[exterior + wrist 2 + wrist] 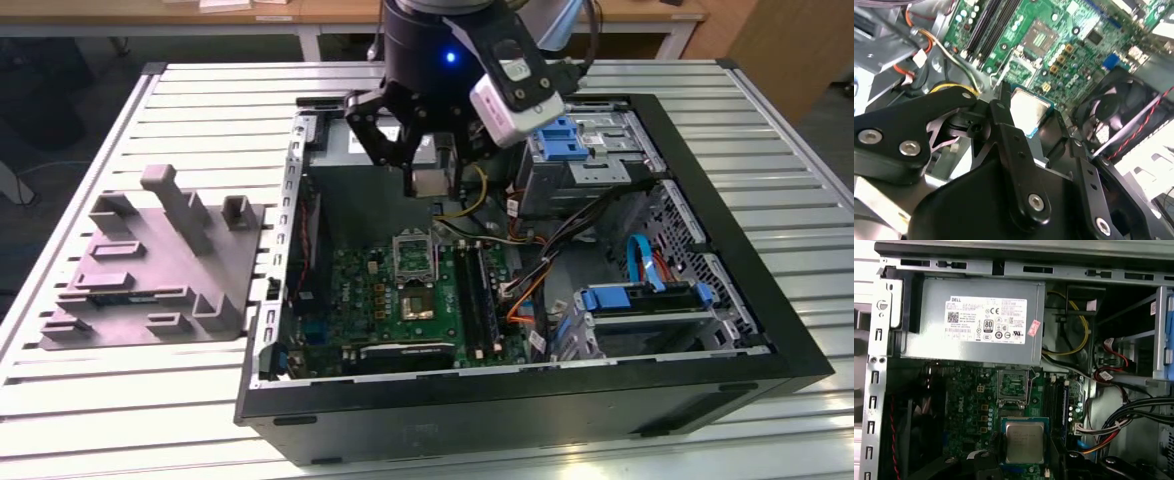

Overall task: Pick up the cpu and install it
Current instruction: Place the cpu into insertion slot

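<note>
My fingers (1013, 145) are clamped on the cpu (1025, 441), which hangs above the motherboard (974, 405) inside the open case (747, 330). In the first wrist view the socket (1014, 386) lies just past the chip, with the power supply (969, 320) beyond. A grey fixture (147, 270) sits on the desk (134, 410) beside the case.

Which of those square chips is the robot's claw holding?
The silvery metal-topped cpu, clamped in the gripper in mid-air. The other, a dark square chip, lies flat on the green motherboard.
</note>
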Available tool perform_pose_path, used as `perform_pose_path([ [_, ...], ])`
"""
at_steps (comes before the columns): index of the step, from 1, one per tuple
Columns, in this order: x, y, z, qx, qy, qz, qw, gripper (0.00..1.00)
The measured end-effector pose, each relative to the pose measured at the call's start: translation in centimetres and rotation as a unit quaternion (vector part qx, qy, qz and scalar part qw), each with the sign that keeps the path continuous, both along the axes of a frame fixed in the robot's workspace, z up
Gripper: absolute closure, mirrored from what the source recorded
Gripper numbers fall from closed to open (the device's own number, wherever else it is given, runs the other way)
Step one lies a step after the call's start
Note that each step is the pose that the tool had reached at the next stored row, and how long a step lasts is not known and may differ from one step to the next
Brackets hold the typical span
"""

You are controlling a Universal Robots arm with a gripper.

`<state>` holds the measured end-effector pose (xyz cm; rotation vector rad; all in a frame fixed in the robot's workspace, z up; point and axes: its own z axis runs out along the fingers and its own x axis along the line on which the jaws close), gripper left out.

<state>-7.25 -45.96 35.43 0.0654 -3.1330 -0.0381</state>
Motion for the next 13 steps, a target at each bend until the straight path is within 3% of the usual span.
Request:
perform_pose_path([
  [5,0.07,-0.31,-0.78,0.0001,0.0000,0.000,1.0000,0.53],
  [13,0.08,-0.36,-0.80,-0.0001,0.0000,0.000,1.0000,0.53],
])
